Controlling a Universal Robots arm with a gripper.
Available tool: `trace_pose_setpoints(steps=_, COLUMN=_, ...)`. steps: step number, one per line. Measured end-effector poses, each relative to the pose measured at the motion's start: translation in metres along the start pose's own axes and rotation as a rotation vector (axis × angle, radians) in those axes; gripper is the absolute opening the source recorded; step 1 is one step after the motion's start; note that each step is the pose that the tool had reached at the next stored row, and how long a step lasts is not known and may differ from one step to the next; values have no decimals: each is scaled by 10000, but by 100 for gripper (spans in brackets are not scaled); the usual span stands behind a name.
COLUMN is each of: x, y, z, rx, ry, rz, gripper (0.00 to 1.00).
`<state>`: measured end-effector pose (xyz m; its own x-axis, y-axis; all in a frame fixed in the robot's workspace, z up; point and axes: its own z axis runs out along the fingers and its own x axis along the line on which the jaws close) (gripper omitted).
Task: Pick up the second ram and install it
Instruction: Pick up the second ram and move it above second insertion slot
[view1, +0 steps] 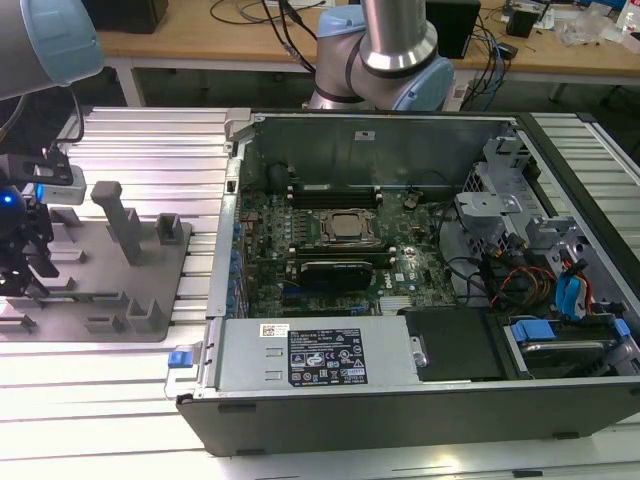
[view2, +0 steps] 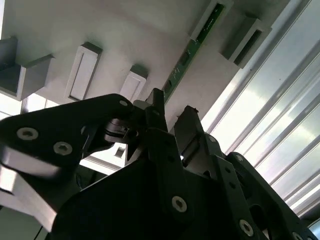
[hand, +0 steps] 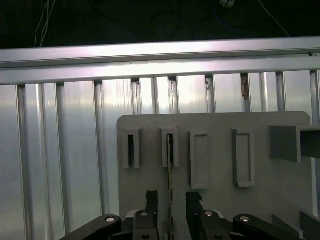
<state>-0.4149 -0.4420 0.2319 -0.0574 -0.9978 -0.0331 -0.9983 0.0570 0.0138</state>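
Observation:
The second ram (hand: 170, 165) is a thin green stick standing on edge in slotted holders of a grey fixture plate (hand: 280, 190). In the second wrist view the second ram (view2: 187, 57) runs away from the fingertips across the plate (view2: 125, 30). My gripper (hand: 171, 200) hangs just over its near end, open, with one black finger (hand: 151, 200) on each side of the stick and a gap to both. The second wrist view shows the gripper (view2: 173, 105) in the same straddle. In the exterior view the gripper (view1: 20, 250) is at the far left over the plate (view1: 150, 300).
An open computer case (view1: 400, 370) lies at the exterior view's right, its motherboard (view1: 340, 240) and long black slots (view1: 310, 195) exposed. Grey upright blocks (view1: 120, 215) stand on the fixture plate. Everything rests on a ribbed aluminium table (view1: 100, 390). The arm's base (view1: 385, 60) stands behind the case.

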Motion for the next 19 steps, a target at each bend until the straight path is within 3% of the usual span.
trace_pose_setpoints(steps=3, x=-2, y=2, z=16, rx=14, ry=18, rz=-9, gripper=34)
trace_pose_setpoints(steps=7, x=1, y=20, z=89, rx=205, ry=11, rz=-210, gripper=34)
trace_pose_setpoints(steps=11, x=5, y=41, z=149, rx=291, ry=7, rz=-345, gripper=34)
trace_pose_setpoints(steps=16, x=8, y=74, z=271, rx=296, ry=10, rz=-487, gripper=34)
trace_pose_setpoints(steps=19, x=7, y=74, z=278, rx=295, ry=12, rz=-491, gripper=34)
